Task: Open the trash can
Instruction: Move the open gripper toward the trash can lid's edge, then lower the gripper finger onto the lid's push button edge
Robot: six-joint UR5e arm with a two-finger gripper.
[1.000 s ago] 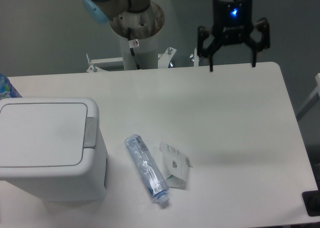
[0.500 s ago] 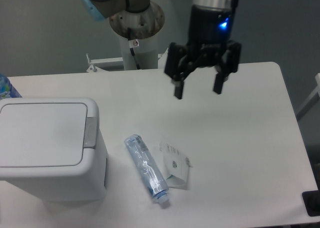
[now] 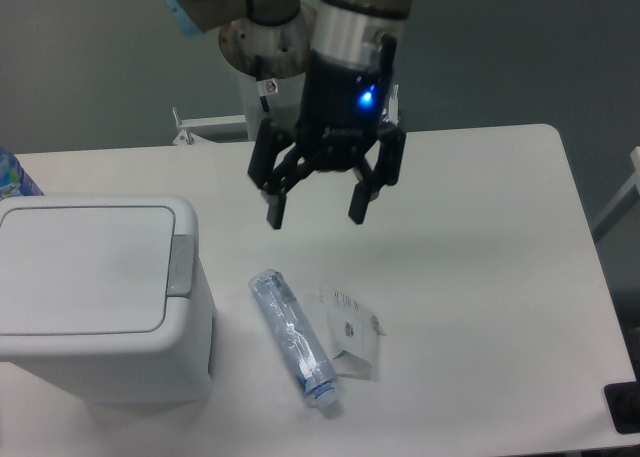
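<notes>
The trash can (image 3: pixel 95 297) is a big white boxy bin at the table's left front, its flat lid down and a grey push-button strip (image 3: pixel 181 265) along the lid's right edge. My gripper (image 3: pixel 315 217) hangs open above the table, to the right of the bin and a little further back, with nothing between its fingers. Its left fingertip (image 3: pixel 273 217) is roughly a hand's width from the strip.
A clear plastic bottle (image 3: pixel 293 339) lies on the table just right of the bin. A crumpled white wrapper (image 3: pixel 351 331) rests against it. The arm's base column (image 3: pixel 270 67) rises behind the white table (image 3: pixel 480 277). A blue-labelled object (image 3: pixel 14 177) peeks in at far left.
The gripper has swept left and toward the front, from the back right edge of the table to a spot above its middle, closer to the bin. It stayed open. Nothing else moved.
</notes>
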